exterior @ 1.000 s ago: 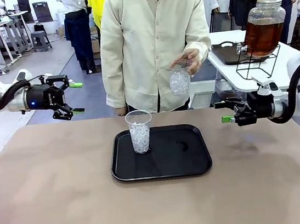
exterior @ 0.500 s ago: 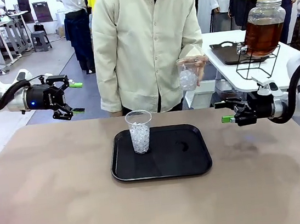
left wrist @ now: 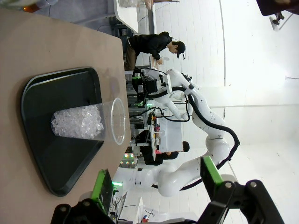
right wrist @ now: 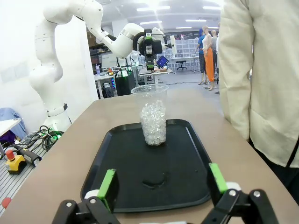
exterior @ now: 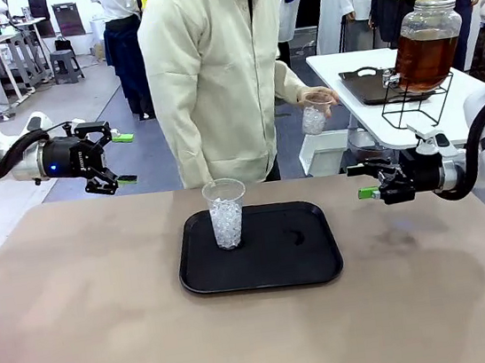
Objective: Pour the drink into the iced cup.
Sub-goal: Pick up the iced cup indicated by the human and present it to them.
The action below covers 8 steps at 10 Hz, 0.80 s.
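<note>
The drink (exterior: 426,63), an amber-brown liquid, sits in a clear dispenser jar (exterior: 428,32) at the upper right of the front view. The jar is raised on a black wire stand (exterior: 420,102) on a white side table (exterior: 369,124), likely so a cup fits under its tap. Just left of it, a person's hand (exterior: 319,96) holds an iced cup (exterior: 313,120) out toward the jar, apart from it, apparently to fill it; no drink is in it yet. A second iced cup (exterior: 226,212) stands upright, also without drink, at the left of a black tray (exterior: 280,262) in the middle of the brown table (exterior: 109,324), probably waiting its turn. The left gripper (exterior: 124,158) hangs in the air at the left edge, jaws spread wide and empty. The right gripper (exterior: 360,180) hovers at the right edge above the table, also spread wide and holding nothing. Both are well apart from the cups, seemingly leaving the person room.
</note>
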Each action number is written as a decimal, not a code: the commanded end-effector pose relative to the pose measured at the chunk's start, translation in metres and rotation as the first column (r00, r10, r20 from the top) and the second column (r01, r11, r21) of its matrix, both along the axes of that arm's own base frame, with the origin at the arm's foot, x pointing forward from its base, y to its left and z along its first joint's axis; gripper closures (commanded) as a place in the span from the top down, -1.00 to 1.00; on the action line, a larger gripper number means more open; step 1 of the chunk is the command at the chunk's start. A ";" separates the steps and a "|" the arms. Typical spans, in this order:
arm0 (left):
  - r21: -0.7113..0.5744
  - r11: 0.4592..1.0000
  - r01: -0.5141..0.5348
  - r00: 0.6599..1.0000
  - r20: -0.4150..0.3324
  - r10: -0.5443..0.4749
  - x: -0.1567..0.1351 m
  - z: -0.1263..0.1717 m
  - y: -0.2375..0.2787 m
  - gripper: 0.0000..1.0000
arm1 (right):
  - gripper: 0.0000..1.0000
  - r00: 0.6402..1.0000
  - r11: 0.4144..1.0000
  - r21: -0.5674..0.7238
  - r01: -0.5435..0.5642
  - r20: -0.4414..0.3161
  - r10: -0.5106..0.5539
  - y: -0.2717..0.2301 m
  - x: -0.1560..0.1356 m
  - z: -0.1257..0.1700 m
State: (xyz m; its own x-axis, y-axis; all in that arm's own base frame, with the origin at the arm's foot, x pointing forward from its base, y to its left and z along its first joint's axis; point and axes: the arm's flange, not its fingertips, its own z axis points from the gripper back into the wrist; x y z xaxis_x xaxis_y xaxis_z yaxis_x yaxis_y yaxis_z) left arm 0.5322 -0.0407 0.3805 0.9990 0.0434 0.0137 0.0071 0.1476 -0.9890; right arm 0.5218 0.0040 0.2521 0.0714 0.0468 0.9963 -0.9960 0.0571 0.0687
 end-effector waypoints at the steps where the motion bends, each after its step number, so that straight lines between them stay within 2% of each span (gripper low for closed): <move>1: -0.007 1.000 -0.012 1.000 -0.008 0.012 0.000 0.002 0.000 1.00 | 1.00 1.000 1.000 0.000 -0.001 0.004 0.001 0.000 0.001 0.002; 8: -0.007 1.000 -0.012 1.000 -0.008 0.012 0.000 0.002 0.000 1.00 | 1.00 1.000 1.000 0.000 -0.001 0.004 0.001 0.000 0.001 0.002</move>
